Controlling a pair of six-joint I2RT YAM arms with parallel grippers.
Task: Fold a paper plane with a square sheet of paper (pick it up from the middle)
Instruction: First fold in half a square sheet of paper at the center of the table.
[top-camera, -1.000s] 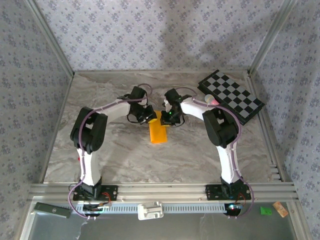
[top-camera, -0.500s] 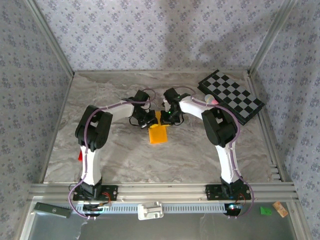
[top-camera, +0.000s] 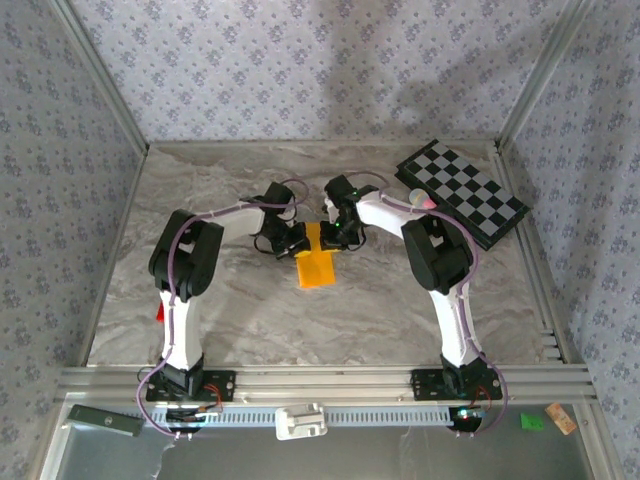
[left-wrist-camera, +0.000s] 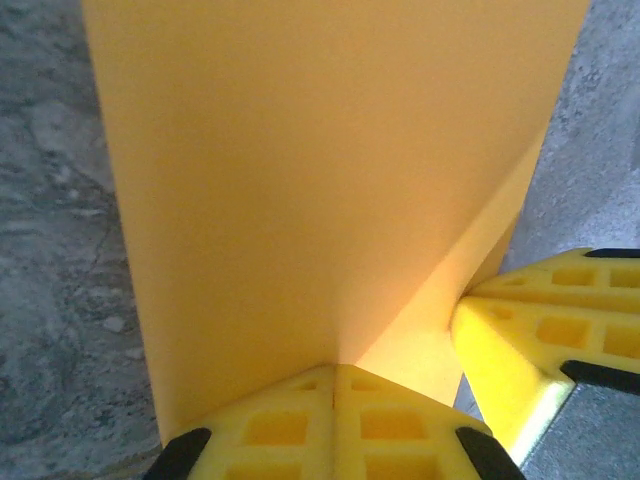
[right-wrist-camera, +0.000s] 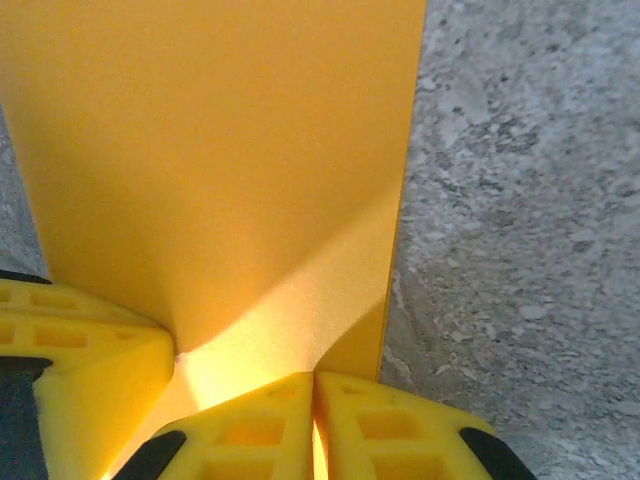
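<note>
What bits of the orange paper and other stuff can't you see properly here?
Top view: part of the sheet of paper lies hidden under the left gripper and right gripper.
Left wrist view: the sheet's far part is cut off by the top edge.
Right wrist view: the bit between the fingers is hidden.
Top view: a red thing beside the left arm is too small to name.

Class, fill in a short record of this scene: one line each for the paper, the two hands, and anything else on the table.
paper: orange-yellow, mid-table, both hands at its middle
left hand: shut at the paper's middle
right hand: slightly open at the middle too, beside the left hand
other things: checkered board at the far right corner; red block by the left arm
table: grey, marbled
</note>
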